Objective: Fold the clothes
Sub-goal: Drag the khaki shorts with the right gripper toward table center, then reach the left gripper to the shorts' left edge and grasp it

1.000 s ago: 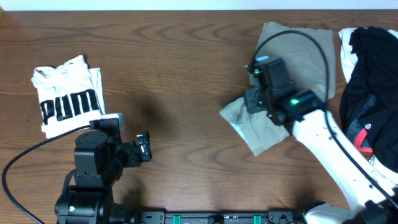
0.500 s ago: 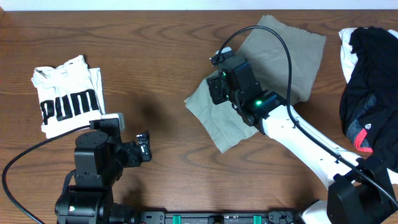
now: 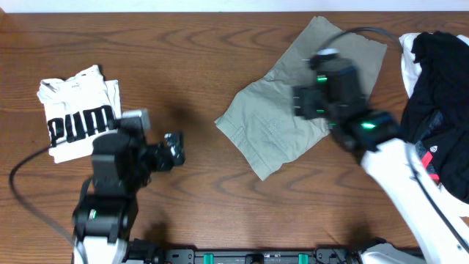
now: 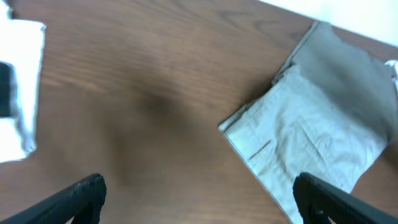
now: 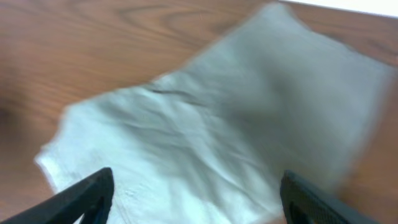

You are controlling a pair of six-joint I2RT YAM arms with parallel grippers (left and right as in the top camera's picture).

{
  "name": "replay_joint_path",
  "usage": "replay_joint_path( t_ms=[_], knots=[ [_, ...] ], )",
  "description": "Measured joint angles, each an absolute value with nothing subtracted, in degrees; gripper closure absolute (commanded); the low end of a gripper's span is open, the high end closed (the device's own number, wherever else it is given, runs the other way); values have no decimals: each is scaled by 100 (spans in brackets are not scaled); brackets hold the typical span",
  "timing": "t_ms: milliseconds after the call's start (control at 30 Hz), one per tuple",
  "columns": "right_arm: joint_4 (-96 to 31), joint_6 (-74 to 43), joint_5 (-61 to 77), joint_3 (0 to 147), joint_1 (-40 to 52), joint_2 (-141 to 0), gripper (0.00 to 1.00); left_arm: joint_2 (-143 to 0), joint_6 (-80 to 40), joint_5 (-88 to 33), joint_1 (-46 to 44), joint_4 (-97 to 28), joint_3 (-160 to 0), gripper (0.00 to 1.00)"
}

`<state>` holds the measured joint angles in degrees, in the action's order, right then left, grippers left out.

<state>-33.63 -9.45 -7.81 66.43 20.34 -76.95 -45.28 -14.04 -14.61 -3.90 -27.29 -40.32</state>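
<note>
**Kid:** What's on the left?

**Helper:** A folded white shirt (image 3: 77,110) on the counter (image 3: 183,44). Beside it is the left tool (image 3: 174,149), fingers wide apart, holding nothing.

**Kid:** Where are the shorts?

**Helper:** The shorts (image 3: 275,128) lie spread out, a bit crooked, right of the middle. The right tool (image 5: 199,196) hangs over them, fingers apart, empty.

**Kid:** What could go wrong?

**Helper:** I think it could pinch only one layer, so the fold goes lumpy. Or it could drag them into the dark pile (image 3: 440,95).
</note>
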Motion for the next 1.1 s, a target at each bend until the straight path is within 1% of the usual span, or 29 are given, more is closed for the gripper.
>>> replay_joint_path(
  t_ms=[167, 300, 533, 667, 767, 1100],
  knots=[
    [-4309, -873, -878, 6670, 1199, -7415, 10, -5977, -1645, -2185, -443, -1621, -4053, 2],
    [-4746, -867, -884, 6665, 794, -7491, 9, -7183, -1787, -2659, -738, -827, -4058, 1],
    [-4919, -867, -875, 6665, 631, -7511, 9, -8748, -1837, -2971, -1463, 416, -4058, 3],
    [-4950, -869, -873, 6665, 628, -7513, 9, -9188, -1846, -3013, -1721, 1009, -4058, 3],
    [-4965, -869, -871, 6665, 628, -7513, 8, -9341, -1846, -3002, -1802, 1216, -4058, 3],
    [-4991, -869, -871, 6665, 628, -7516, 8, -9380, -1846, -2283, -1813, 1212, -4058, 2]
  ],
)
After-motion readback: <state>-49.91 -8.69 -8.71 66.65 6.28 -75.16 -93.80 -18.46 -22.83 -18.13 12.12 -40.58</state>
